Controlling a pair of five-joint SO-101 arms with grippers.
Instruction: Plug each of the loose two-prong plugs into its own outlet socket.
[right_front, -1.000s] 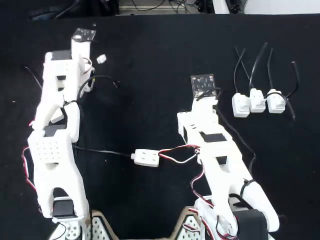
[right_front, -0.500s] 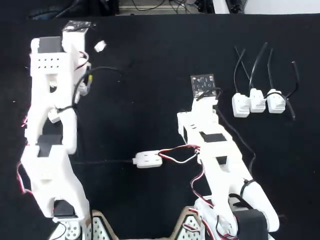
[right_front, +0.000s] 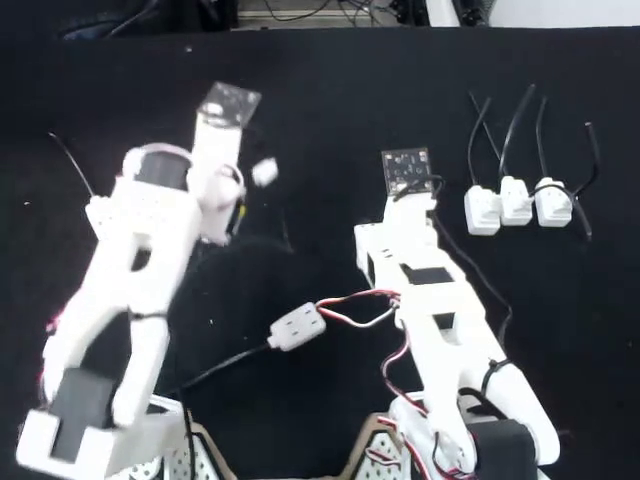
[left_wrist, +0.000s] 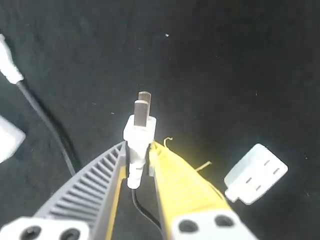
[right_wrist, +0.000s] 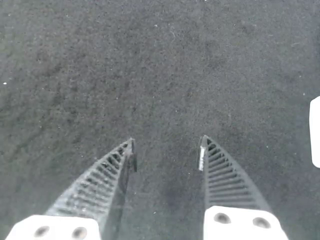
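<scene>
1. As the left claw (left_wrist: 138, 150) clamps a white two-prong plug (left_wrist: 138, 131) (prongs (left_wrist: 142, 107) pointing outward), the white outlet strip (left_wrist: 256, 174) lies on the black counter (left_wrist: 240, 60) nearby.
2. The right claw (right_wrist: 167, 145) hangs spread open over the counter.
3. Three white blocks with cords (right_front: 515, 203) sit side by side beside the right arm (right_front: 430, 290), well apart from the strip.

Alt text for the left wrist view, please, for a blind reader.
The left pincer grips a white two-prong plug, its prongs pointing away from the camera, over a black table. A white outlet block lies on the table nearby.
</scene>
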